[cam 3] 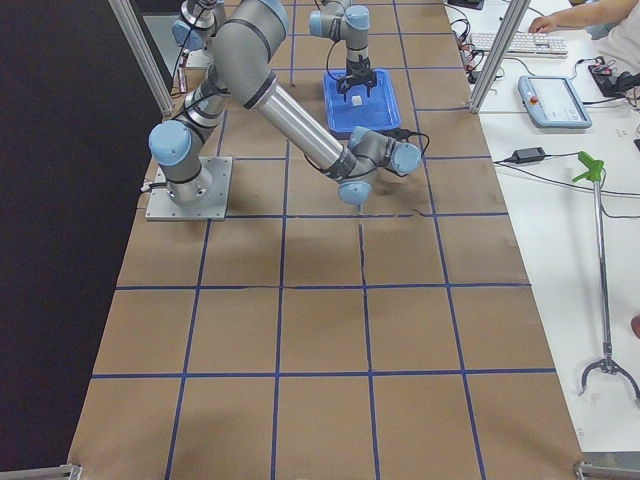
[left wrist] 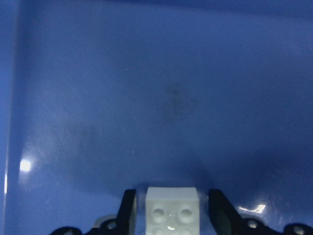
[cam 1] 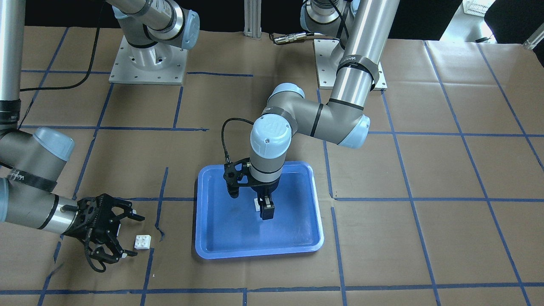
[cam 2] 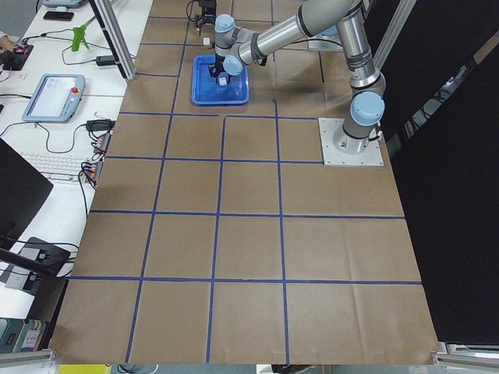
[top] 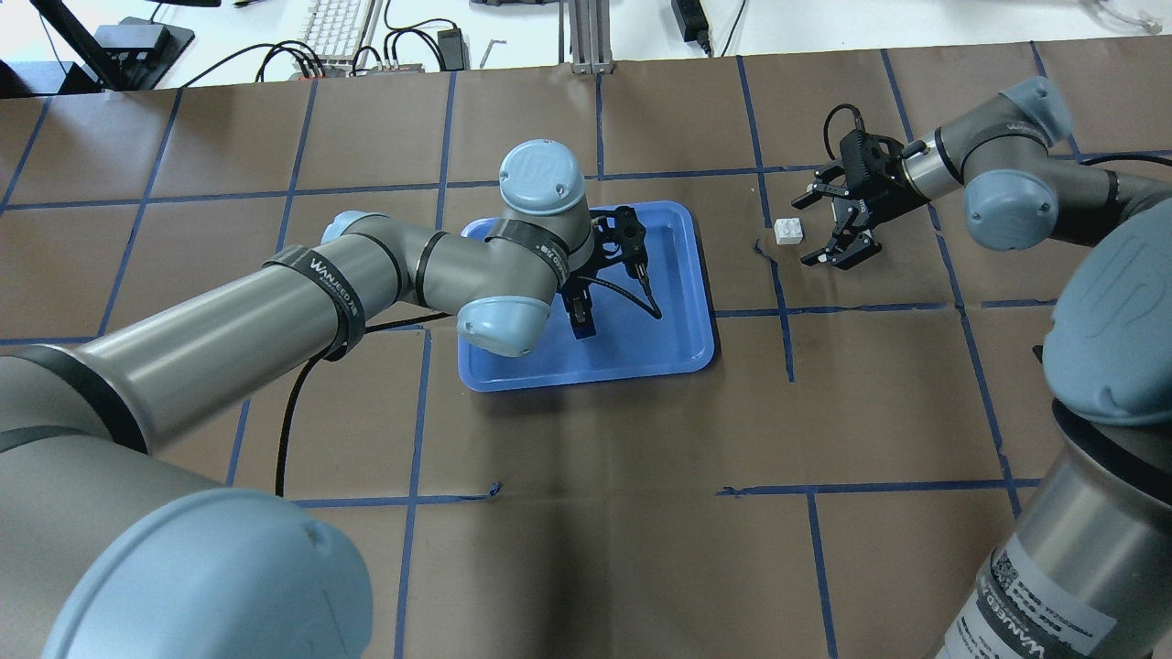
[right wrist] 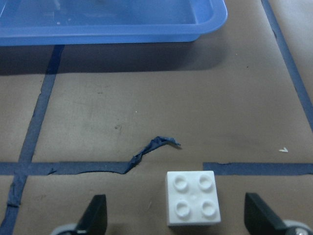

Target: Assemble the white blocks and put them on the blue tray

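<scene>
One block (left wrist: 172, 208) is framed by the left gripper (cam 1: 267, 211) over the tray (cam 1: 221, 231), clamp unclear; another block (cam 1: 143, 242) by the right gripper (cam 1: 135, 236), jaws parted.

White block (left wrist: 172, 210) in the blue tray (cam 1: 221, 238) between my left fingers (left wrist: 128, 211), studs-up twin (right wrist: 192, 197) outside toward the desk's right edge.

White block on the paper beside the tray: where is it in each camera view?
Front-facing: white block lower left, left of the blue tray.
Overhead: upper right, right of the tray.
Exterior left: too small to tell.
Exterior right: cannot make it out.
Left wrist: not in it.
Right wrist: bottom centre, tray rim along the top.
Shared landmark: the blue tray.
</scene>
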